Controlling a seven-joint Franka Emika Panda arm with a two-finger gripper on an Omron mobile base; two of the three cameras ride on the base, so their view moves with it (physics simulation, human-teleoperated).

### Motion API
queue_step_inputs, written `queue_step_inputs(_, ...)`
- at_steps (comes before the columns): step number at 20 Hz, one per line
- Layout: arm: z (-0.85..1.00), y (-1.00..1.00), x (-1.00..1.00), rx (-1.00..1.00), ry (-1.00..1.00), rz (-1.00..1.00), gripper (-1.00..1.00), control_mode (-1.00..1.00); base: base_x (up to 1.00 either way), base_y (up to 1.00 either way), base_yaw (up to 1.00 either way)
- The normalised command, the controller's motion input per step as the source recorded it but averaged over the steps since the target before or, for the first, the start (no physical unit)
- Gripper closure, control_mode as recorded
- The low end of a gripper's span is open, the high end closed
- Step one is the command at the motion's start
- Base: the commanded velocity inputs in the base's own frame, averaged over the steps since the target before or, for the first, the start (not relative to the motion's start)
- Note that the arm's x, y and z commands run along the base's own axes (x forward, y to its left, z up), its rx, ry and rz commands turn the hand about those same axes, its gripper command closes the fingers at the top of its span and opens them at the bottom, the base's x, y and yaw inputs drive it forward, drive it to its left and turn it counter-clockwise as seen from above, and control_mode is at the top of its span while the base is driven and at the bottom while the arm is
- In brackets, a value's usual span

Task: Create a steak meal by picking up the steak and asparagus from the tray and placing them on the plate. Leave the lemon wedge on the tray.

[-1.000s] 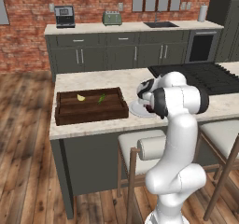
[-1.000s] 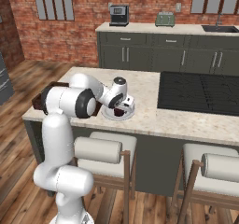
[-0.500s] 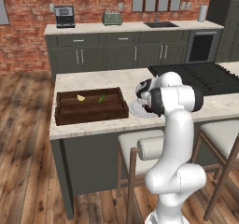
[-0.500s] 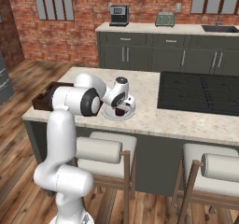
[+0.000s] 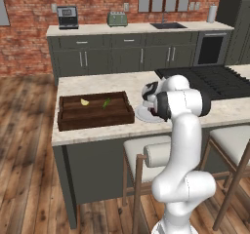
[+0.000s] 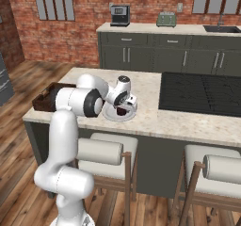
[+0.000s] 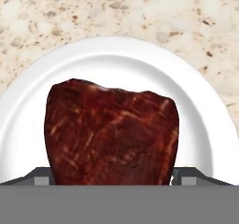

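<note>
Steak (image 7: 112,132) held just above plate (image 7: 116,55); fingers (image 7: 184,177) spread wide around it

Marbled dark red steak (image 7: 112,132), smooth glossy white plate (image 7: 121,62), speckled stone counter (image 7: 56,13), dark wooden tray (image 5: 95,115)

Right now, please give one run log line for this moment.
steak: in gripper | asparagus, lemon wedge: in tray | gripper: holding steak over plate
</note>
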Motion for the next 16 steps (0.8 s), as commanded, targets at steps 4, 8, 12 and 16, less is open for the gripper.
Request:
queue_step_inputs(4, 0.00, -0.01, -0.14, 0.00, 0.00, 0.00, -1.00, -1.00, 0.00, 0.00, 0.00)
queue_step_inputs(8, 0.00, -0.01, -0.21, 0.00, -0.06, 0.00, -1.00, -1.00, 0.00, 0.00, 0.00)
queue_step_inputs(12, 0.00, 0.00, -0.15, 0.00, -0.07, 0.00, -1.00, -1.00, 0.00, 0.00, 0.00)
queue_step_inputs(16, 0.06, 0.00, -0.10, 0.00, -0.07, 0.00, -1.00, -1.00, 0.00, 0.00, 0.00)
